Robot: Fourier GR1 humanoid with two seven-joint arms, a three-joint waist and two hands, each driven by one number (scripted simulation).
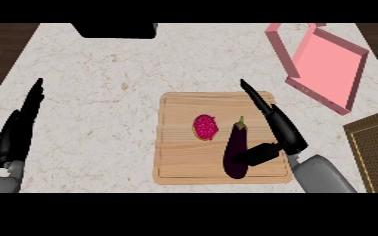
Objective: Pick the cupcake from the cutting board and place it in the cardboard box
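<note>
My left hand rests at the left edge of the view, over the pale marbled counter. Its fingers are straight and close together, pointing up and away from me, and they hold nothing.

Further along, at the far edge of the counter, sits a black block, cut off by the top of the view, so I can't tell what it is.

In the middle lies the wooden board, flat on the counter. The cupcake sits on it, a little left of the board's centre, its pink-red top facing up at me. Nothing touches it. Just to its right an eggplant lies lengthwise on the board, stem end pointing away from me, near the cupcake but apart from it.

My right hand hangs over the board's right side. The fingers are stretched out straight and together, pointing away toward the far corner of the board, while the thumb sticks out leftward and overlaps the eggplant's lower half. Whether the thumb touches it I can't tell.

Beyond that hand, at the far right, the pink box stands open and tilted, well apart from the cupcake. At the right edge a dark woven mat shows partly.
</note>
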